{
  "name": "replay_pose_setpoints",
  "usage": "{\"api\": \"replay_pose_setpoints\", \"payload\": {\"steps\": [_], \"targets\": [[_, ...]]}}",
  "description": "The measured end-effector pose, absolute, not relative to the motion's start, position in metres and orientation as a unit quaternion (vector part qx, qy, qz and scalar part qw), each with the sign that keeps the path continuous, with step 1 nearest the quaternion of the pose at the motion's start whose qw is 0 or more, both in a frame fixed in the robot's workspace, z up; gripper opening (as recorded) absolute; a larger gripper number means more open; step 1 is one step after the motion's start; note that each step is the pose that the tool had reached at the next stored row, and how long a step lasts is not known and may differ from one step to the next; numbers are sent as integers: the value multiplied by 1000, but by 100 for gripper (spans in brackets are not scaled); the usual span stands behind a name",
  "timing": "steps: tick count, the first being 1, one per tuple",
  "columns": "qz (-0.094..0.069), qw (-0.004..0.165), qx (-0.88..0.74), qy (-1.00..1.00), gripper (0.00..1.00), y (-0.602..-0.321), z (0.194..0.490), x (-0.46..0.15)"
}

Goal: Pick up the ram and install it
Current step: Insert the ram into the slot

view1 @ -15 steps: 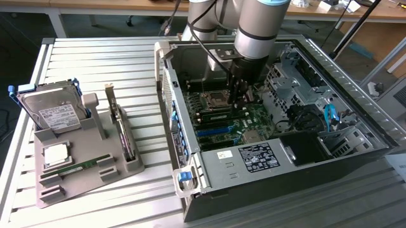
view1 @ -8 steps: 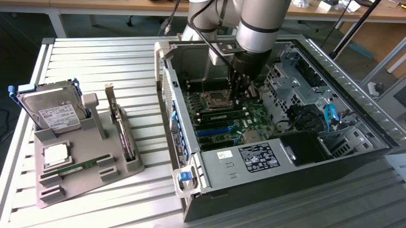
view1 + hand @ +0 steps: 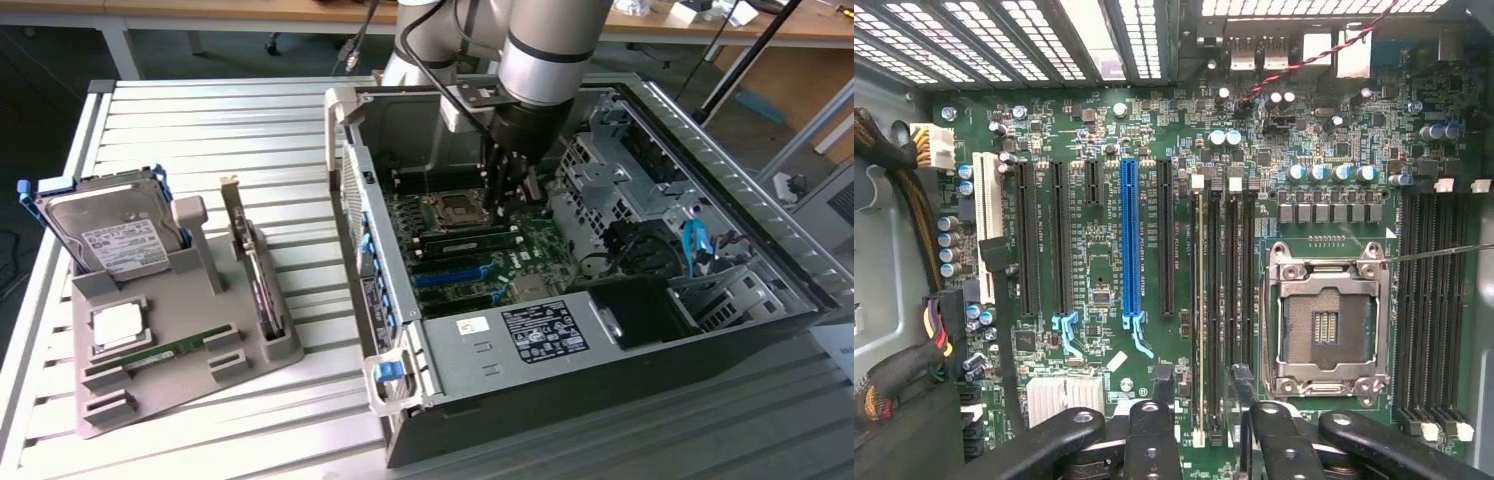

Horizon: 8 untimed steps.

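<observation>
My gripper (image 3: pixel 1212 415) hangs inside the case over the memory slots (image 3: pixel 1222 300), fingers spread with nothing between them. The ram (image 3: pixel 160 352) stands on its long edge in the grey tray (image 3: pixel 160 402), well apart, at the exterior view's left. Tip, I reckon: pinch its long edges mid-length and keep it square to the slot.

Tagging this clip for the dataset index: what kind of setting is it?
Likely a robotics lab bench set up for PC assembly. An open computer case lies on a slatted metal table, a grey parts tray holds a hard drive and the ram, and wooden workbenches stand behind.
</observation>
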<state>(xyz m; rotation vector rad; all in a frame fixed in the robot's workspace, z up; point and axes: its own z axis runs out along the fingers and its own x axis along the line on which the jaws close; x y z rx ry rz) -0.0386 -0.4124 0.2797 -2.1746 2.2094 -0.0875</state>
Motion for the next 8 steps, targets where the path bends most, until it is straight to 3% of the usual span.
{"api": "replay_pose_setpoints", "payload": {"steps": [2, 5, 8], "targets": [[-28, 20, -701, 712, 34, -412, 280, -39], [-28, 20, -701, 712, 14, -412, 280, -39], [-28, 21, -701, 712, 11, -412, 280, -39]]}}
